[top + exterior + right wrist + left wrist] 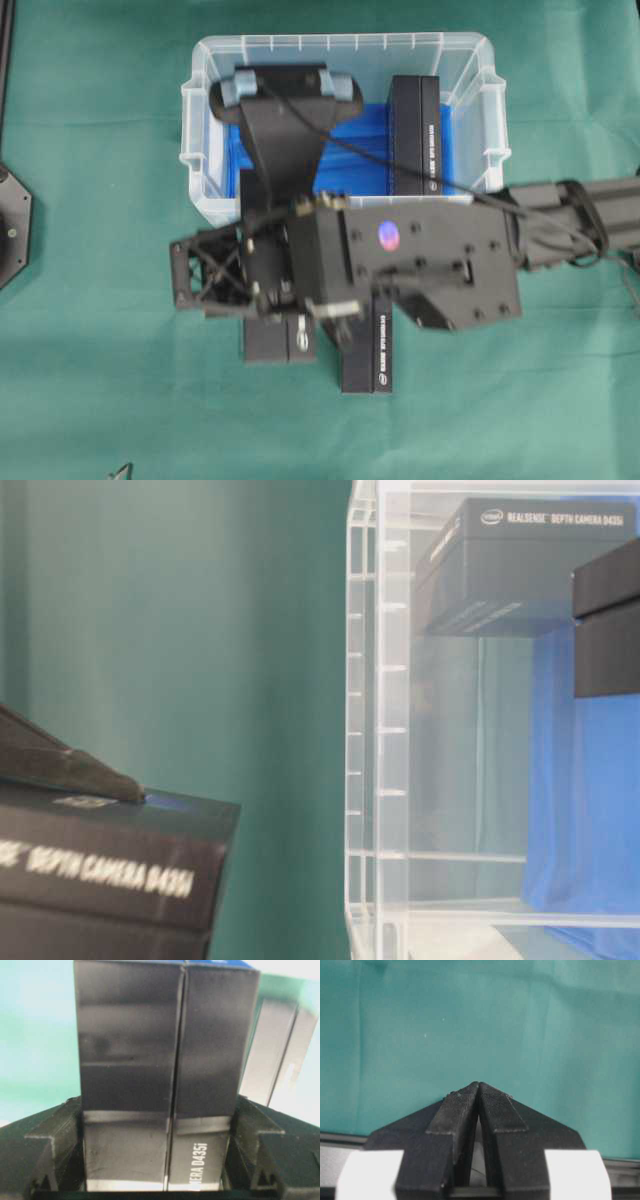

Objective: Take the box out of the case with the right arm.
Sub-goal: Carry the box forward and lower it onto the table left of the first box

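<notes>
Right gripper clamps a black box between both fingers, the box's long axis running straight out from the jaws, just outside the case near its front wall.

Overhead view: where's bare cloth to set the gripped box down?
For the held box, bare cloth lies left of the right gripper and at lower right, below the right arm. It is crowded in front of the case, where black boxes show under the wrist.
</notes>
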